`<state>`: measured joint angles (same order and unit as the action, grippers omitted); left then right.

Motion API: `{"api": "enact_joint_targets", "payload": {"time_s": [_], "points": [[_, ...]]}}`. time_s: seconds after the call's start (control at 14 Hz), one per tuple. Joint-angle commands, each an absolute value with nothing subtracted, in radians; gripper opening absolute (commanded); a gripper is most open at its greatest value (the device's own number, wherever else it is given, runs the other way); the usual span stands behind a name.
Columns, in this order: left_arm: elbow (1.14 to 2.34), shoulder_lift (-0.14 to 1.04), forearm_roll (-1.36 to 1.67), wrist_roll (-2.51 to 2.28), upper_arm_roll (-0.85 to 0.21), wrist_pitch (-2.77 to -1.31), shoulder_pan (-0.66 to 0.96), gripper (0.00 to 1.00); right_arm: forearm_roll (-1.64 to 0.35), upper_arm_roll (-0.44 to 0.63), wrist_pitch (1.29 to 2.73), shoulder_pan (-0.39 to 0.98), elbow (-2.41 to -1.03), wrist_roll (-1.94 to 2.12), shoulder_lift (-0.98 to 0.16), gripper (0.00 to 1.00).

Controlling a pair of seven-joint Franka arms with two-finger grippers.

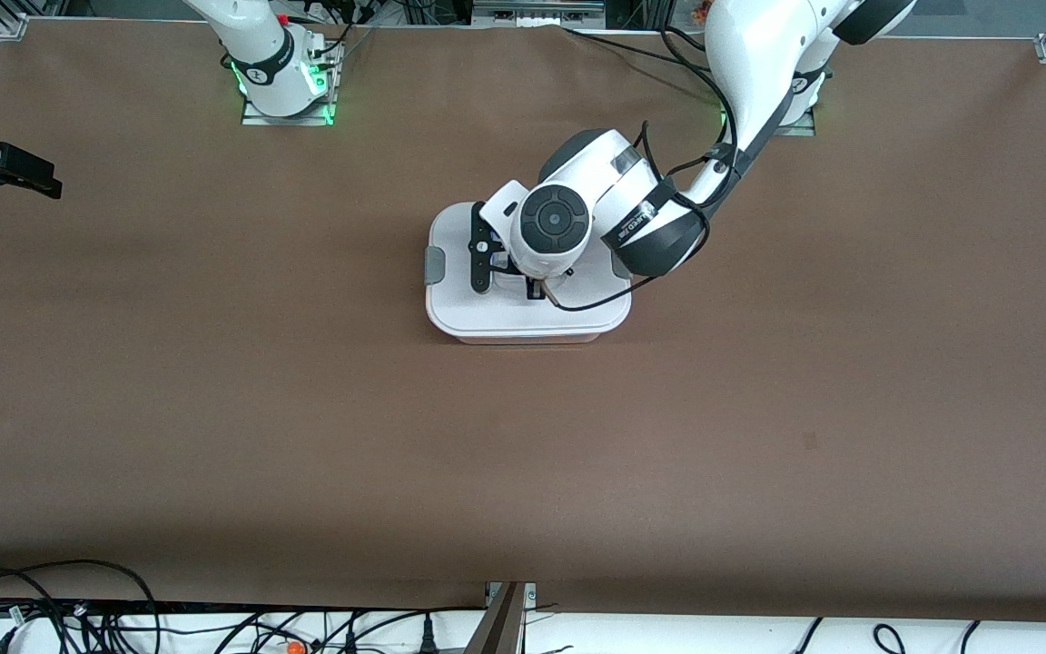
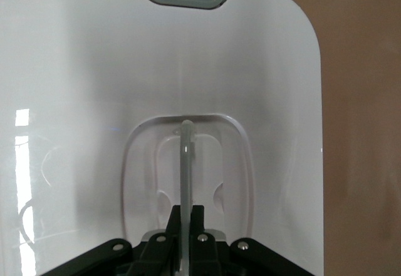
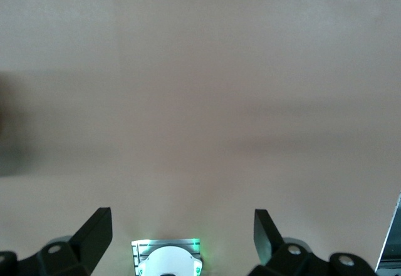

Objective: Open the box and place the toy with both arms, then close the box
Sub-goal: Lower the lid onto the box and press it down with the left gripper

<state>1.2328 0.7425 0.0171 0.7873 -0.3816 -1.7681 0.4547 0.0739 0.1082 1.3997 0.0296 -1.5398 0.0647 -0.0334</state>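
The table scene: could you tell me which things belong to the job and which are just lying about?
Job:
- box, lid on
- left gripper, shut on the lid handle
- right gripper, open, waiting at the right arm's end of the table

Lying about:
- cables along the table's near edge

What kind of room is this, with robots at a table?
Probably a robot lab. Two white jointed robot arms are bolted to a brown-covered table, loose black cables lie along its edge, and the left gripper is shut on the clear handle of a white-lidded plastic box.

white box lid (image 1: 523, 313), grey clips (image 1: 434, 265), brown table (image 1: 214, 381)
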Motion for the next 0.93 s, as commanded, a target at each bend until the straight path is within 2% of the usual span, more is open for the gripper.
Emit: {"api": "enact_joint_targets", "payload": {"time_s": [0.0, 0.86], "points": [[1.246, 0.752, -0.018, 0.818, -0.38, -1.772, 0.454, 0.0, 0.058, 0.109, 1.378, 0.025, -1.509, 0.078, -0.048, 1.0], [1.266, 0.768, -0.02, 0.836, -0.382, -1.793, 0.457, 0.0, 0.057, 0.11, 1.379, 0.025, -1.509, 0.078, -0.046, 1.0]]}}
